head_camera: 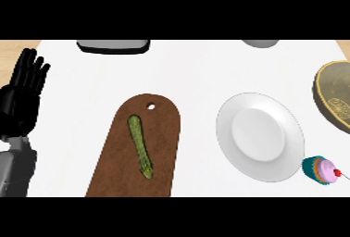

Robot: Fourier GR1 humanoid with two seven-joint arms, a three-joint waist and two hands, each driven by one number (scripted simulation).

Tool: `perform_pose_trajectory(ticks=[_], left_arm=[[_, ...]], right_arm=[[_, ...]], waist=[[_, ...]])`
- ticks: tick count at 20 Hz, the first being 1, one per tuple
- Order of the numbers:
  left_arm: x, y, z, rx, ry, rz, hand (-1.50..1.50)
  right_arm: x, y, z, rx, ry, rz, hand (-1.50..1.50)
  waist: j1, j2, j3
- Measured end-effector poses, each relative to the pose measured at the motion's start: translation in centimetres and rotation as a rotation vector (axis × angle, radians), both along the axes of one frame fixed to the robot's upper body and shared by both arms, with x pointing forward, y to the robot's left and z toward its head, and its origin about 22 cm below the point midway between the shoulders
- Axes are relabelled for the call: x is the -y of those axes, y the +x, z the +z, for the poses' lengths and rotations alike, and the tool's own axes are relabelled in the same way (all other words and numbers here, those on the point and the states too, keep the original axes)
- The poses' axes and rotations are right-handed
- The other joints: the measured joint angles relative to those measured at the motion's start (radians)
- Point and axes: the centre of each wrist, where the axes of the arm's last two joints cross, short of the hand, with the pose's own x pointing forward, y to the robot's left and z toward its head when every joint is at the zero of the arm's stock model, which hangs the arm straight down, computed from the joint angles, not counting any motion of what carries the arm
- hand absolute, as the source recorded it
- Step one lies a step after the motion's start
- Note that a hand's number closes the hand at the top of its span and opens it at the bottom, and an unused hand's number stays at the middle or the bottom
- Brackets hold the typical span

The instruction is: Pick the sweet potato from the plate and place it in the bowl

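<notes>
A white plate (259, 134) lies right of centre on the white counter, and its surface is bare. No sweet potato shows anywhere in this view. An olive-gold bowl (336, 92) sits at the right edge, partly cut off. My left hand (17, 104) rests at the left edge, open with its fingers straight up, far from both the plate and the bowl. It holds nothing. My right hand is out of view.
A brown cutting board (113, 152) lies left of the plate with a long green vegetable (139, 144) on it. A cupcake (321, 169) stands by the plate's lower right. A dark-rimmed grey object (113, 46) and a grey round object (259, 43) sit along the far edge.
</notes>
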Motion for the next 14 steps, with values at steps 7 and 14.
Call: perform_pose_trajectory(ticks=[7,14], left_arm=[[0.5,0.6,0.3,-0.004,0.001,-0.015,0.0],[0.4,0.7,0.1,-0.006,0.003,-0.016,0.0]], right_arm=[[-1.6,3.2,0.9,-0.051,0.026,0.067,1.5],[-4.5,8.4,-0.5,-0.147,0.035,0.158,1.5]], waist=[[0.016,0.002,-0.003],[0.018,0.002,-0.005]])
